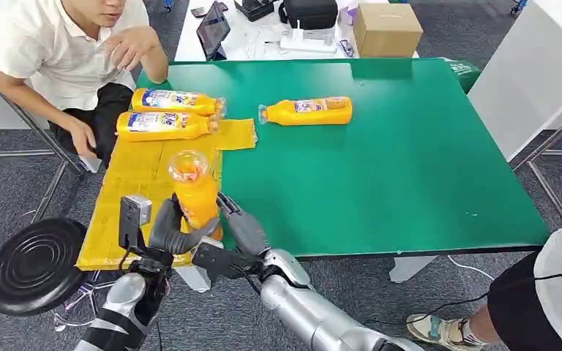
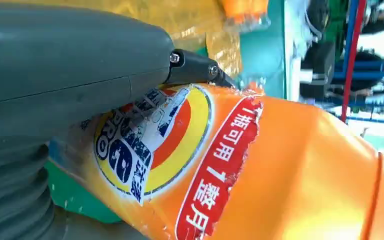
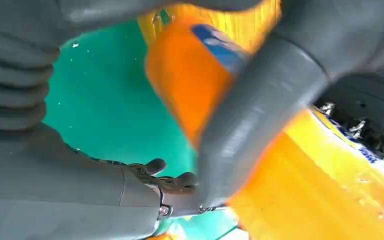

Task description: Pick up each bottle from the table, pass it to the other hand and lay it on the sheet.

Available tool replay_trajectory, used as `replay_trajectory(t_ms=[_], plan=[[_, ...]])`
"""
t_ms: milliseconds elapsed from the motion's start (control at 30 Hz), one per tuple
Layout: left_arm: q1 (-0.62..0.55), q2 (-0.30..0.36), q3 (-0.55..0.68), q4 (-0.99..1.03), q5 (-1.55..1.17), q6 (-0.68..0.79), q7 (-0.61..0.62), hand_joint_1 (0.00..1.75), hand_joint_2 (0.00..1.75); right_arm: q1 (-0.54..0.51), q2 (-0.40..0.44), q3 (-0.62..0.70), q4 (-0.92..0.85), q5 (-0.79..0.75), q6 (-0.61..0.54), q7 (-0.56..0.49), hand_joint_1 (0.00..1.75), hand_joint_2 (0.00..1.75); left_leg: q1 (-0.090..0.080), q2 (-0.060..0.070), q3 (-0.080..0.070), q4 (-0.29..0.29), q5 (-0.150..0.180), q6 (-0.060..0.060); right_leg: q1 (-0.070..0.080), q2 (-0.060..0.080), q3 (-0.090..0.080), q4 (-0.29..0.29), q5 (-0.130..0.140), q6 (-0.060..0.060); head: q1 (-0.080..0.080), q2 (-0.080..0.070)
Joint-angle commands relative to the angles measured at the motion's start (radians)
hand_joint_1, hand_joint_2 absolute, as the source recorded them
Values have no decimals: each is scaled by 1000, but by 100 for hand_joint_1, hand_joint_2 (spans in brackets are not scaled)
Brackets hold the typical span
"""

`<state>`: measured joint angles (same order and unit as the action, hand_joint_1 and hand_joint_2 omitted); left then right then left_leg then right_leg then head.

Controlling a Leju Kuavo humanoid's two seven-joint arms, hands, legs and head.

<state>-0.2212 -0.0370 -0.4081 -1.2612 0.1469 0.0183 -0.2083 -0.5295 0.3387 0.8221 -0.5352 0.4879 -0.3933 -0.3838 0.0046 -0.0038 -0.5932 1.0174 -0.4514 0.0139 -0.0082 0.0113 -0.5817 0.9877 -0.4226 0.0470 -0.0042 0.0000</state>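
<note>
Left hand (image 1: 170,232) fingers are wrapped round the lower body of the upright orange bottle (image 1: 194,191); the right hand (image 1: 240,232) is open beside the bottle's other side, not gripping it. The handover seems to be nearly done. Before the right hand is drawn away, a firm left grip should be confirmed. The bottle should then be tipped flat and lowered onto the yellow sheet (image 1: 128,194) beyond the left hand, short of the two bottles (image 1: 167,113) already laid there.

Two bottles (image 1: 165,113) crowd the sheet's (image 1: 128,197) far end; near end free.
</note>
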Motion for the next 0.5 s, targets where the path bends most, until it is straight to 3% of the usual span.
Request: replay_trajectory(t_ms=[33, 167, 267, 367, 500], plan=[[-109, 25, 72, 101, 16, -23, 21, 175, 175, 16, 2, -30, 35, 14, -14, -22, 0, 0, 0, -2, 1, -1, 0, -1, 0, -3, 2, 0, -1, -1, 0, 0], [-134, 33, 78, 117, 1, -21, 18, 175, 175, 19, 0, -51, 35, 21, -19, -32, 0, 0, 1, -2, 2, -1, 0, -1, 1, -2, 3, -1, -1, -2, 0, 0], [-181, 39, 59, 137, -136, 62, -9, 175, 175, 21, 0, -66, 30, 31, -19, -36, 0, 0, 0, -2, 1, 0, 0, 0, 0, -2, 1, 0, 0, -1, 0, 0], [-274, 43, 18, 197, -457, 274, -13, 175, 175, 17, 5, -74, 22, 48, -12, -44, 0, 0, 0, -3, 0, 0, 1, 0, 0, -3, 1, 0, 0, -1, 0, 0], [-285, 32, 39, 209, -472, 260, -15, 175, 175, 17, 8, -79, 21, 55, -9, -40, 0, 0, 0, -2, 1, 0, 0, -1, 1, -3, 2, 1, -1, -1, 0, 0]])
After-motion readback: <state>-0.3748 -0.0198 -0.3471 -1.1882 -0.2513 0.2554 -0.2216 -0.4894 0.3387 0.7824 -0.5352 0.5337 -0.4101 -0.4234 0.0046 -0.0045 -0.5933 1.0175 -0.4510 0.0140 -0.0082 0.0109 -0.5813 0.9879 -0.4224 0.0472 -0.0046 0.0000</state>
